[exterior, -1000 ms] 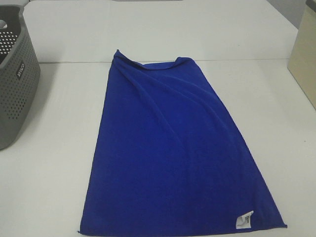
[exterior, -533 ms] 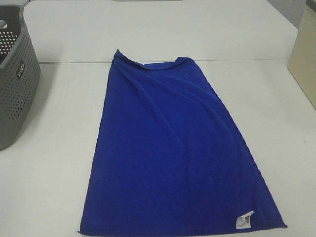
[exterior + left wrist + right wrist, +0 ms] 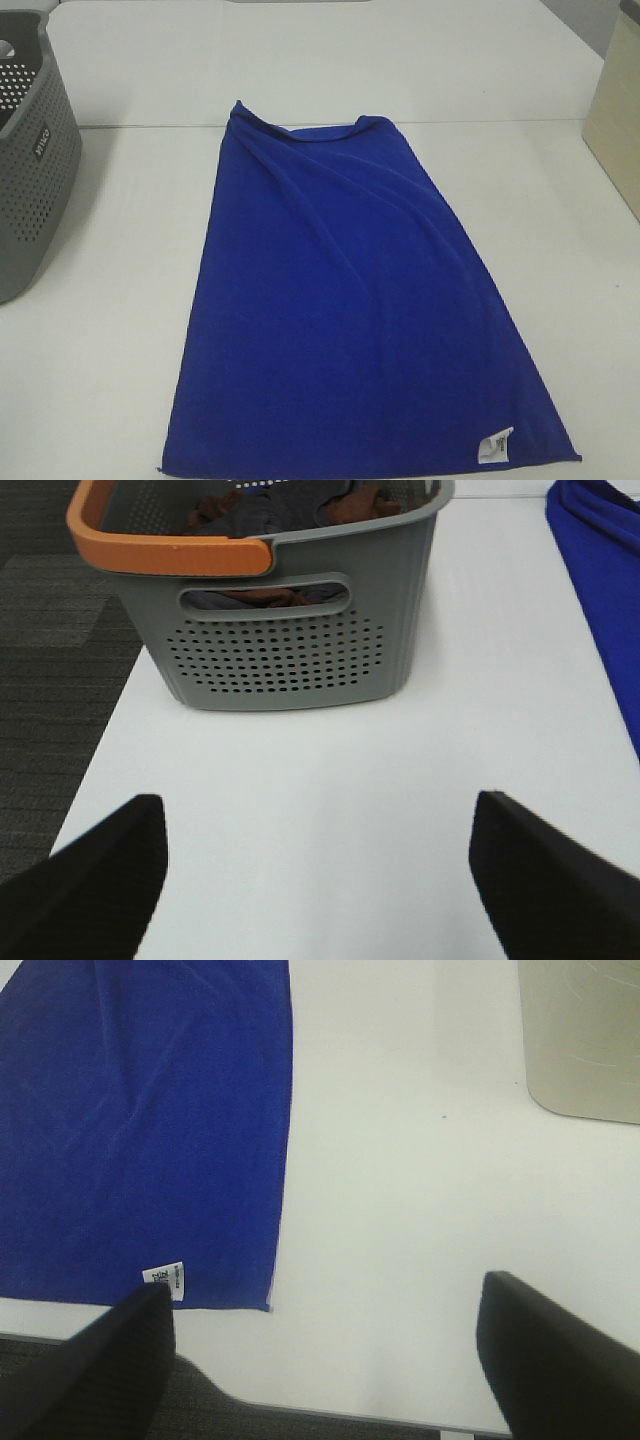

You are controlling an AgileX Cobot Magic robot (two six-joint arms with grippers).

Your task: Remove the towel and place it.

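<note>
Towel [image 3: 350, 310], royal blue, lies spread flat on the white table [image 3: 100, 380], long axis running from near edge to far. White tag [image 3: 494, 446] at its near right corner. Far end slightly rumpled, with folds running diagonally. Left gripper [image 3: 318, 880] hangs over bare tabletop, jaws wide apart, nothing between them. Right gripper [image 3: 325, 1365] also wide open and empty, poised over the table edge just beside the tagged corner. Grey perforated basket [image 3: 290, 650] with orange handle [image 3: 160, 545] stands at the left, apart from the towel; dark clothes [image 3: 270, 510] inside.
</note>
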